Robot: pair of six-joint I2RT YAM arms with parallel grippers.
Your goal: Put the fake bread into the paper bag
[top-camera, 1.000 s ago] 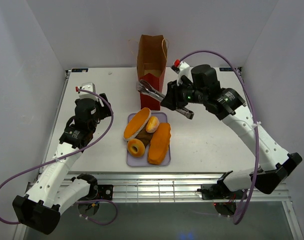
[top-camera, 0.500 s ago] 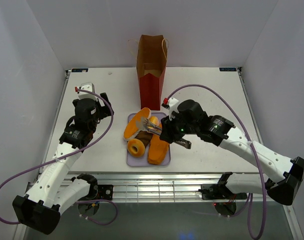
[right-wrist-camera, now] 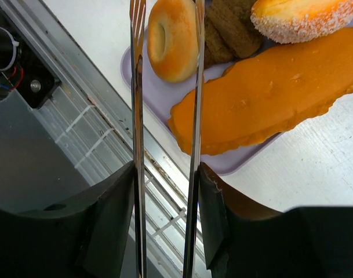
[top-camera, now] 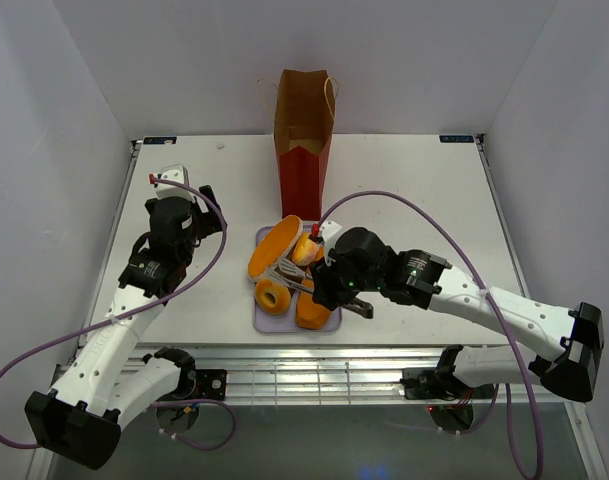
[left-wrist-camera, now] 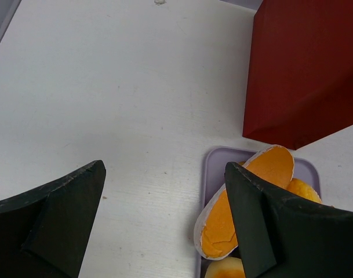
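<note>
Orange and tan toy bread pieces [right-wrist-camera: 269, 110] lie on the flat lavender tray [right-wrist-camera: 159, 92], near the tall brown-and-red paper bag [top-camera: 304, 140]. My right gripper [right-wrist-camera: 164, 174] clamps slim metal tongs [right-wrist-camera: 137, 116], their arms spread over the ring donut [right-wrist-camera: 171, 37]. My left gripper [left-wrist-camera: 164, 174] hangs with its fingers apart.

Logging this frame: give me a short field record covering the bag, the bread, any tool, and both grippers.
bag: paper bag upright, top open
tray: lavender tray just in front of the bag
bread on tray: donut, long loaf, sugared bun, brown piece, oval loaf
right gripper: shut on tongs, over the tray's near end
tongs: arms apart, reaching toward the donut, nothing seen gripped
left gripper: open, holding nothing, above the table left of the tray
bread in bag: cannot tell, inside not visible
</note>
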